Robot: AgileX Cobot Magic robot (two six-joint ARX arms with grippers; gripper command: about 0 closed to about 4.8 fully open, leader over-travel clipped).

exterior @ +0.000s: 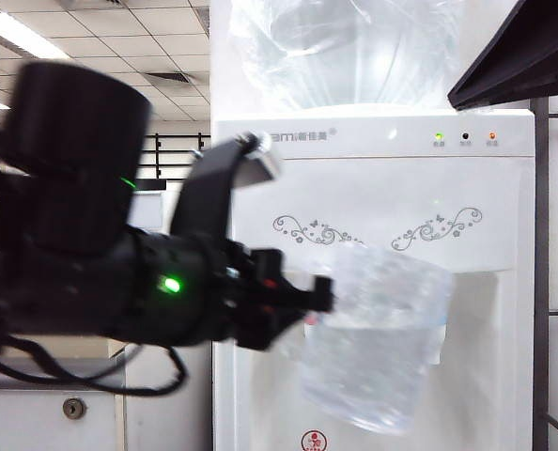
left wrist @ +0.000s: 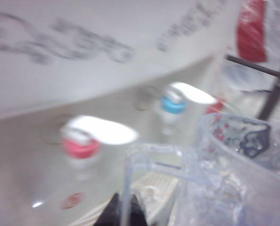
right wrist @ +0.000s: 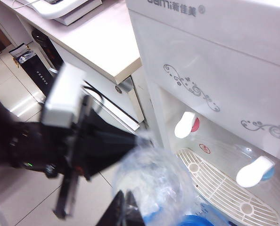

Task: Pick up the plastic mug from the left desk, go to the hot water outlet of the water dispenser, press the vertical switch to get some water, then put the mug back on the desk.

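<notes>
Left fingers [left wrist: 122, 212] clamped on clear dimpled plastic mug [exterior: 378, 343] handle, holding water, right fingers [right wrist: 123, 212] shut, empty

Desk: the left desk [right wrist: 100, 44] is standing beside the water dispenser [right wrist: 225, 52], its pale top showing.
On desk: a white device [right wrist: 67, 8] is lying at the far edge.
Dispenser tray: a white drip grille [right wrist: 225, 188] is sitting below the taps.
</notes>
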